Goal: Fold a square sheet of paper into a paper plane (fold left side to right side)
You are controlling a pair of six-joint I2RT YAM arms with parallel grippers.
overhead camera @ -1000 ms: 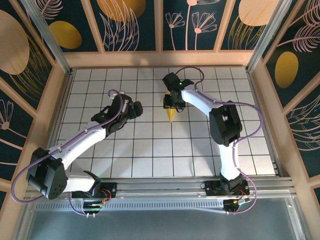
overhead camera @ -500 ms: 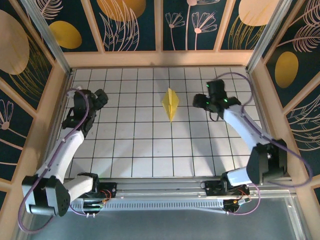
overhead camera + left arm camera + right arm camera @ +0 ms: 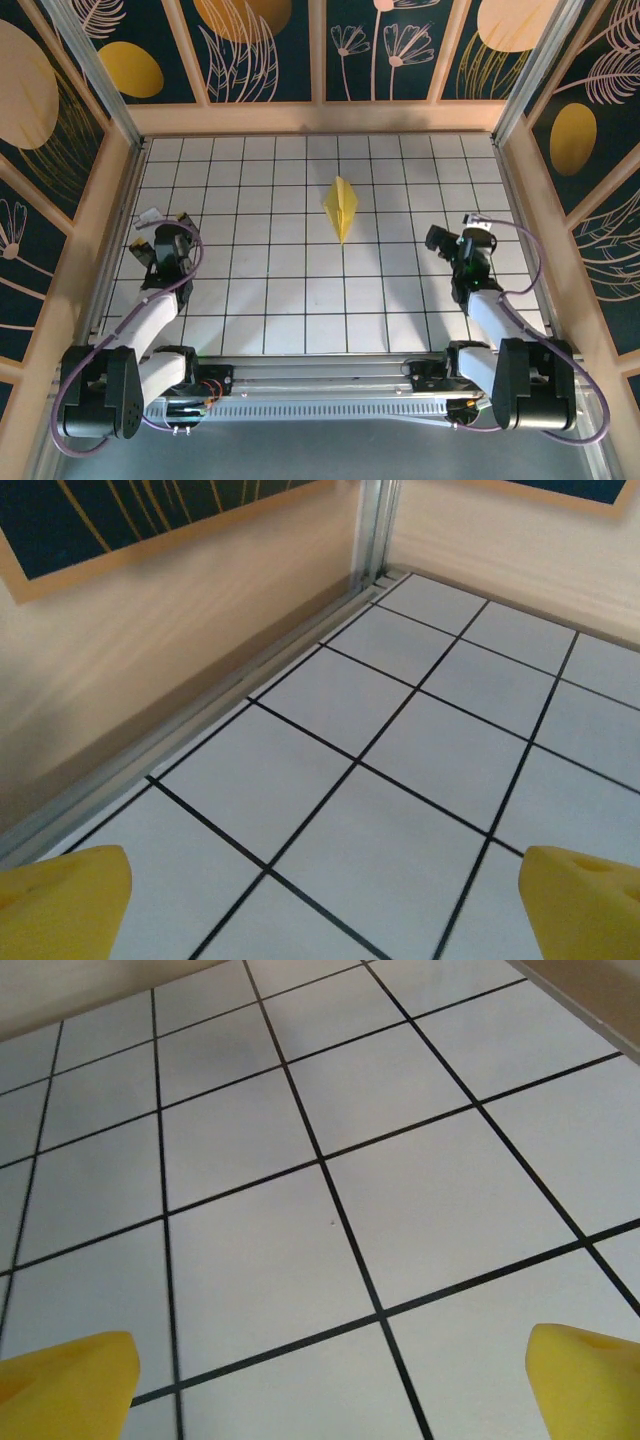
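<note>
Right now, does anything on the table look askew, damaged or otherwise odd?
Nothing stands out. The plane lies on the tiles, neatly folded, pointed end toward the near edge. The left fingers and right fingers are open, empty and well apart from it.

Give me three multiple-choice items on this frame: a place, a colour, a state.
1. Where does the paper plane lie?
A. far middle of the table
B. at the near edge
C. against a side wall
2. Its colour?
A. white
B. yellow
C. blue
3. The left gripper and right gripper are:
A. both open
B. both shut
C. one shut on the plane
Answers: 1 A, it lies centred, toward the far side; 2 B, plainly yellow; 3 A, each wrist view shows fingertips wide apart with nothing between.
</note>
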